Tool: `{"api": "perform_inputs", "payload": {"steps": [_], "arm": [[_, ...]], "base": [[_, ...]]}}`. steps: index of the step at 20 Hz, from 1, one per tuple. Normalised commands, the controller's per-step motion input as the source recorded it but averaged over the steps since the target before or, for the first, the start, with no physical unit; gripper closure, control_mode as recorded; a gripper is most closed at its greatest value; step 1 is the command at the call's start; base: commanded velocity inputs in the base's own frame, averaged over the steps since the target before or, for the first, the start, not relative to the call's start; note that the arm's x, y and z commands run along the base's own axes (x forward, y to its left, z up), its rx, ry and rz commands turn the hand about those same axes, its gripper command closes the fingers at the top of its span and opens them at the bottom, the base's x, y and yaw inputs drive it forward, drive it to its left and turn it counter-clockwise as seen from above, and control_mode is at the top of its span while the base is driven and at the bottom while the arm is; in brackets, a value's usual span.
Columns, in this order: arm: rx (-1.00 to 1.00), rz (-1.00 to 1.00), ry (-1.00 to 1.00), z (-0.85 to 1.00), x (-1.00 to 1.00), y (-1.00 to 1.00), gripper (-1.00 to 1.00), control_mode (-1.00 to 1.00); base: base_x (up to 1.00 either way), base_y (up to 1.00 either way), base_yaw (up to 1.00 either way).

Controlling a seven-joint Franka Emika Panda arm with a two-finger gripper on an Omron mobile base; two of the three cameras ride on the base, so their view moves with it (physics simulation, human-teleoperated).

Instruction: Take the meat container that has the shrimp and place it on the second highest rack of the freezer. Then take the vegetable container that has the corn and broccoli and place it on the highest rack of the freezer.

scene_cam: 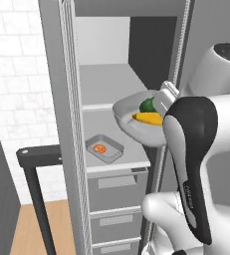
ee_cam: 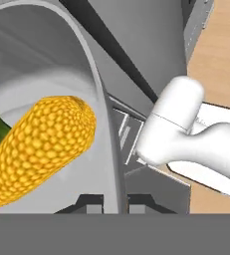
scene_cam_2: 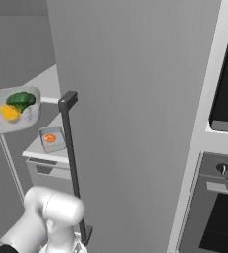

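Grey vegetable container (scene_cam: 131, 124) aloft at the open freezer (scene_cam: 57, 99), level with the upper rack | gripper (ee_cam: 111, 201) pinching its rim, wall between the fingertips | corn (ee_cam: 37, 144) and broccoli (scene_cam: 147, 104) inside | meat container (scene_cam: 104, 148) with shrimp (scene_cam: 100, 148) on the rack below

Meat container (scene_cam: 104, 148) with shrimp (scene_cam: 100, 148) on freezer shelf (scene_cam: 131, 155).
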Motion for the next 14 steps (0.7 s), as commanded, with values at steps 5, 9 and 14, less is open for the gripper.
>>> {"api": "perform_inputs", "payload": {"steps": [5, 9, 14], "arm": [[0.00, -0.31, -0.06, 0.06, 0.87, 0.00, 1.00, -1.00], [0.00, -0.03, -0.11, 0.00, 0.79, 0.19, 1.00, -1.00], [0.04, 0.00, -0.16, 0.00, 0.50, 0.41, 1.00, -1.00]], "base": [[0.00, 0.00, 0.00], [0.00, 0.00, 0.00], [0.00, 0.00, 0.00]]}}
